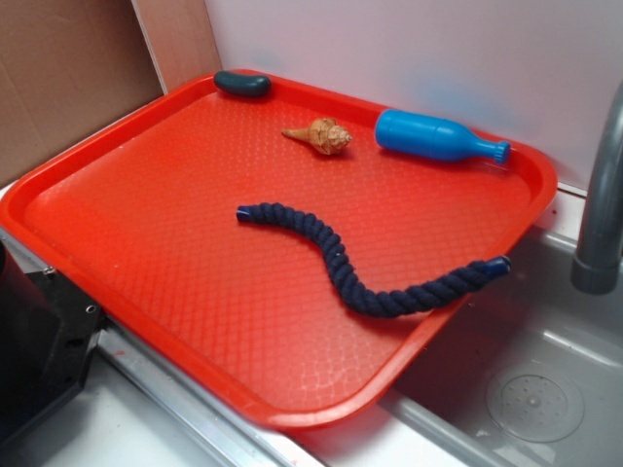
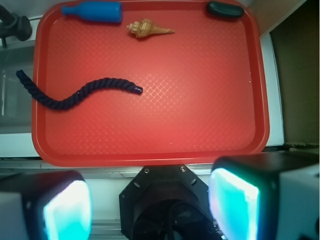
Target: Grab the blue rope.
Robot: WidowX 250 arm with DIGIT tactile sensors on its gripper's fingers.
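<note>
The blue rope (image 1: 360, 272) is a thick dark navy twisted rope lying in a wave on the red tray (image 1: 146, 243), with one capped end hanging over the tray's right rim. In the wrist view the rope (image 2: 75, 96) lies at the left of the tray (image 2: 200, 110). My gripper (image 2: 150, 205) is open and empty, high above the tray's near edge and well away from the rope. Its two fingers (image 2: 232, 200) show wide apart with cyan pads. The gripper does not show in the exterior view.
A bright blue plastic bottle (image 1: 438, 136), a tan seashell (image 1: 321, 136) and a dark oval pebble (image 1: 241, 84) lie along the tray's far edge. A sink basin (image 1: 535, 389) and a grey faucet (image 1: 604, 195) are to the right. The robot's black base (image 2: 165, 200) is below the gripper.
</note>
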